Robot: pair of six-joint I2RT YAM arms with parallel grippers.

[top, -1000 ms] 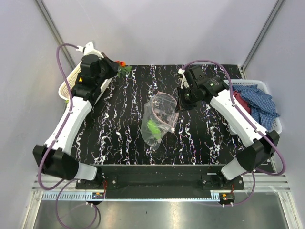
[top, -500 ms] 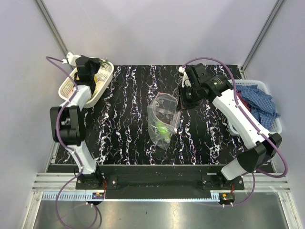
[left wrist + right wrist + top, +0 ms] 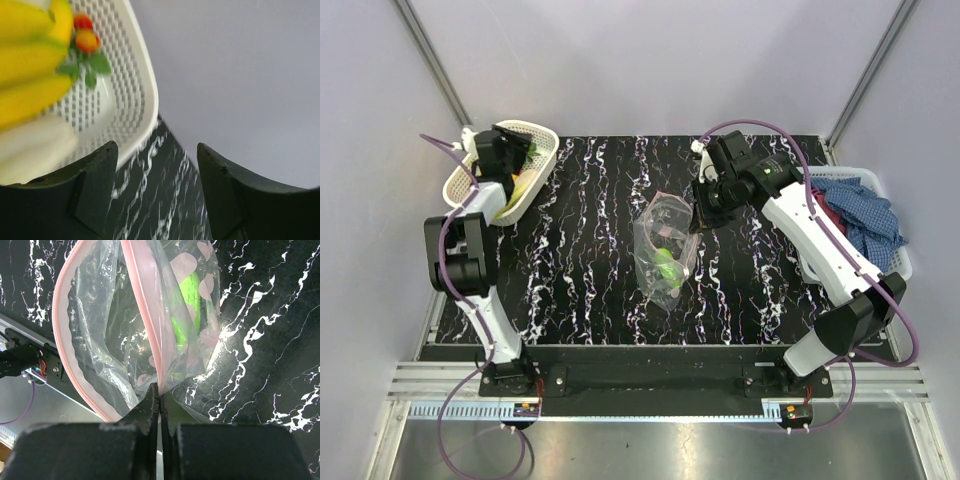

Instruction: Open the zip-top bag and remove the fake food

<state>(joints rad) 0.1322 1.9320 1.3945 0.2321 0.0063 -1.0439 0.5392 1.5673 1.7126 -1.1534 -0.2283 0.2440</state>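
Observation:
The zip-top bag (image 3: 665,240) stands mid-table, clear plastic with a pink zip strip and pale dots, mouth gaping. My right gripper (image 3: 697,218) is shut on its zip edge; in the right wrist view the right gripper (image 3: 160,390) pinches the pink strip of the bag (image 3: 100,340). A bright green piece of fake food (image 3: 189,305) stays inside the bag, also visible as the green piece (image 3: 667,270). My left gripper (image 3: 520,152) hangs open over the white mesh basket (image 3: 542,135). Yellow bananas (image 3: 30,55) and a red-orange piece with green leaves (image 3: 86,40) lie in that basket (image 3: 145,95); nothing sits between the left gripper (image 3: 157,165) fingers.
A second white basket (image 3: 895,235) at the right table edge holds a blue checked cloth (image 3: 865,215) and a dark red cloth. The black marbled tabletop (image 3: 580,260) lies between the arms. Grey walls close in behind the left basket.
My left arm swung back over the left basket and its jaws opened, dropping the red-orange piece there. The right gripper kept its hold while the bag shifted slightly.

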